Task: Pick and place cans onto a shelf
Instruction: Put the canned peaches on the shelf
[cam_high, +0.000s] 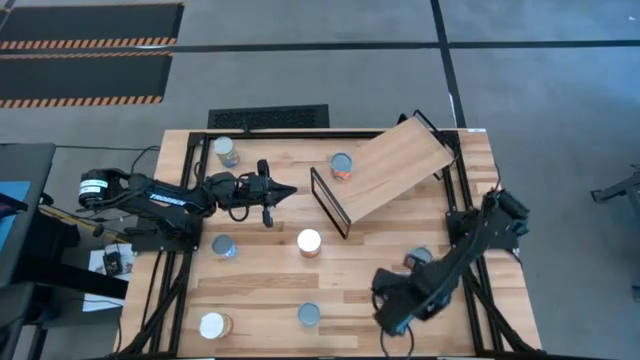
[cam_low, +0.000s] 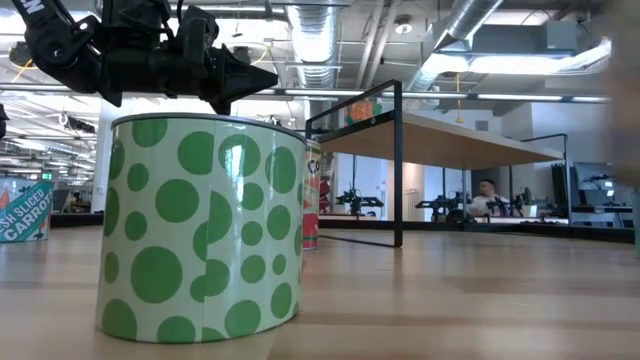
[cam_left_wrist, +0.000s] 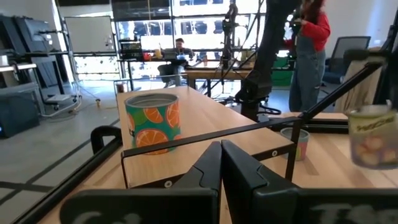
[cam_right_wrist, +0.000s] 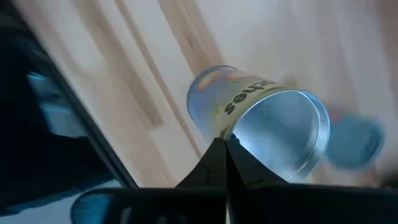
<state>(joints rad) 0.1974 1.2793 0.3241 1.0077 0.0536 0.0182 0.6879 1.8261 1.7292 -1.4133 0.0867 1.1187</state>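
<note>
The shelf (cam_high: 395, 165), a light-wood board with a black frame (cam_high: 328, 202) at its near-left end, stands at the far middle of the table. One can with an orange print (cam_left_wrist: 152, 121) stands on it by the frame (cam_high: 342, 166). Other cans stand on the table (cam_high: 227, 150) (cam_high: 309, 241) (cam_high: 222, 246) (cam_high: 213, 325) (cam_high: 309, 315). My left gripper (cam_high: 288, 190) is shut and empty, level, pointing at the shelf's frame. My right gripper (cam_right_wrist: 224, 142) is shut and empty, pointing down above a silver-topped can (cam_right_wrist: 261, 130) on the table; that can (cam_high: 420, 257) is half hidden by the arm.
A green-dotted can (cam_low: 200, 230) fills the low view's foreground, with a red-labelled can (cam_low: 312, 195) behind it. The table's black frame rails (cam_high: 465, 180) run along its sides. Bare wood lies between the cans at the table's near middle (cam_high: 265, 285). People stand in the room beyond.
</note>
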